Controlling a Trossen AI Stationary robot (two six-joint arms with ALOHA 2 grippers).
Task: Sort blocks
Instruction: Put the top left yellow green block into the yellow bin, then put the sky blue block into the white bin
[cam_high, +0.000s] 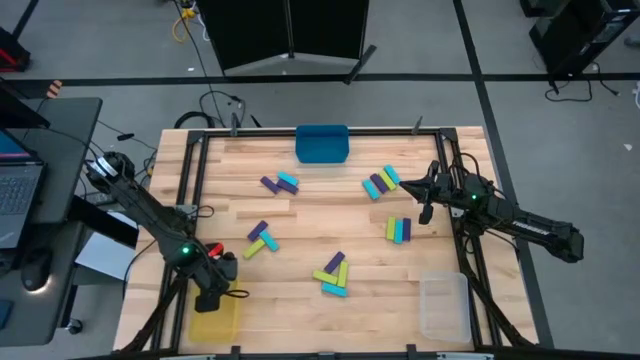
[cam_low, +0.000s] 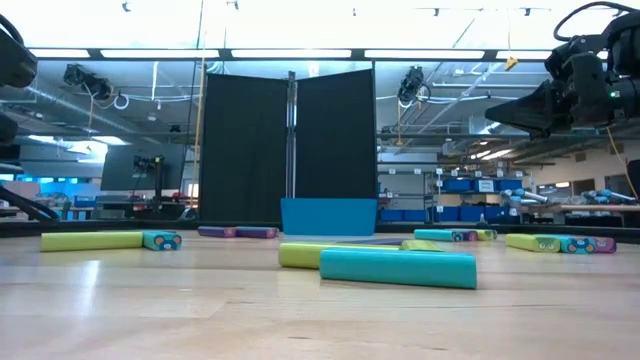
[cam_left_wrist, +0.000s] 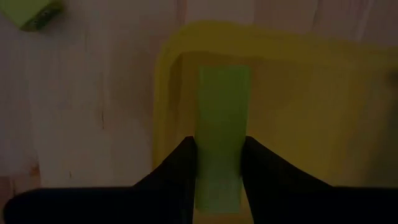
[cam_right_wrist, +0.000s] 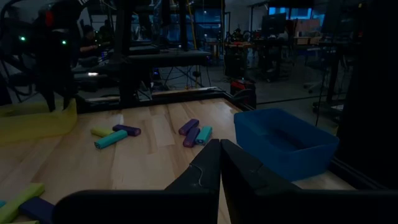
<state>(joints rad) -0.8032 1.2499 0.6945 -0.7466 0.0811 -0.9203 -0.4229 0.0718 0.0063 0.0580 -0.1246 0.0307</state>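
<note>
Small purple, lime and cyan blocks lie in groups on the wooden table: five groups (cam_high: 280, 183), each of three or four blocks. My left gripper (cam_high: 212, 297) is at the near left corner over the yellow bin (cam_high: 215, 322) and is shut on a lime block (cam_left_wrist: 222, 118). My right gripper (cam_right_wrist: 220, 163) hovers shut and empty above the table's right side (cam_high: 425, 197), beside the blocks there. In the low view a cyan block (cam_low: 398, 267) lies nearest. My left gripper (cam_left_wrist: 219, 163) pinches the lime block between its two fingers (cam_left_wrist: 181, 169), one on each long side (cam_left_wrist: 205, 155). The fingers come from above and lie along the block, which juts past their tips over the yellow bin's inside (cam_left_wrist: 311, 118). Whether its free end touches the bin floor cannot be told.
A blue bin (cam_high: 322, 143) stands at the middle of the far edge, a clear bin (cam_high: 443, 305) at the near right corner. Another lime block (cam_left_wrist: 31, 12) lies on the table just beyond the yellow bin. Bare wood shows in the table's middle (cam_high: 320, 215).
</note>
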